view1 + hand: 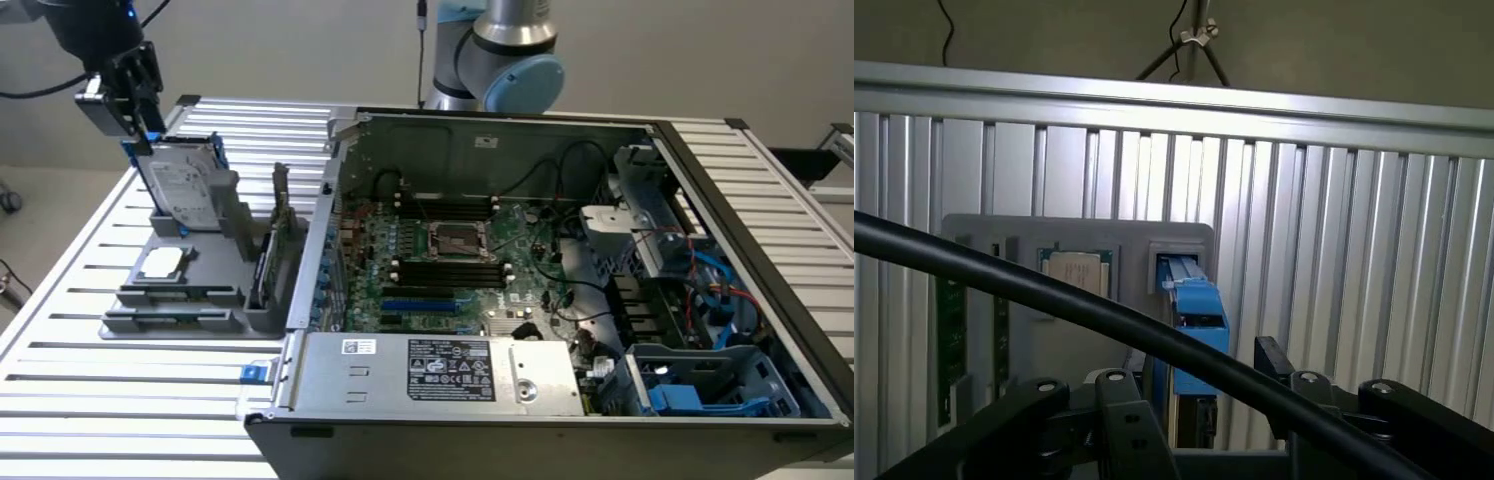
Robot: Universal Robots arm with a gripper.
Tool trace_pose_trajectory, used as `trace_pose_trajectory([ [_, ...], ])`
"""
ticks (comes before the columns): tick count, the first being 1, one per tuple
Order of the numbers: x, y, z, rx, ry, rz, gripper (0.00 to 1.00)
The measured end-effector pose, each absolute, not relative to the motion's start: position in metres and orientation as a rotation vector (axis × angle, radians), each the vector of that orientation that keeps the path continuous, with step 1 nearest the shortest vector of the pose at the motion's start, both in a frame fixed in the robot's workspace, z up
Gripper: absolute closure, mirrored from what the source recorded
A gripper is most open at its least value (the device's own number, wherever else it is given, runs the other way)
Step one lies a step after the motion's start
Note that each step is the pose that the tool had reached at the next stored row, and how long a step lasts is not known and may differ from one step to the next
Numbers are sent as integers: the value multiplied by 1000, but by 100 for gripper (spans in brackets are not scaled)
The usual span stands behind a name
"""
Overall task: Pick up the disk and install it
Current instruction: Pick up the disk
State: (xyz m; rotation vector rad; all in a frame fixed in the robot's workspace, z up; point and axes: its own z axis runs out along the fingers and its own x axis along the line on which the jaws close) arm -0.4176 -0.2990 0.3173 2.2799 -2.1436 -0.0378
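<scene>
1. The gripper (142, 118) hangs over the far corner of the slatted worktop (80, 300), on the exterior view's left, well apart from the open computer case (534, 130).
2. Its fingers (1116, 412) stand wide apart and hold nothing.
3. The disk (187, 185) has not been picked up. It stands on edge in a slot of the grey holder (227, 300), white label showing and the blue carrier (1197, 318) uppermost.
4. The key relation is that the disk lies straight below the fingers with its long axis upright, leaning only slightly. In the wrist view its thin top edge runs between the two fingers, so its broad faces look towards the pads.
5. The fingertips look just above the carrier's top edge and apart from it. From this angle I cannot be sure whether a small gap remains or they already straddle it.
6. Beside the disk on the holder lie a small square CPU chip (163, 262), flat, and a narrow expansion card (280, 215), upright and nearer the case.
7. A black cable (1004, 280) sags across the wrist view in front of the holder.
8. Inside the case, blue-trimmed drive bays (694, 395) sit at the near corner on the exterior view's right.
</scene>
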Motion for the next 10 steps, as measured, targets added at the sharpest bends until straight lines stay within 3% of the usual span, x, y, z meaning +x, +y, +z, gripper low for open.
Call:
trace_pose_trajectory([
  [10,-420,-299,299,2282,-2146,-32,46],
])
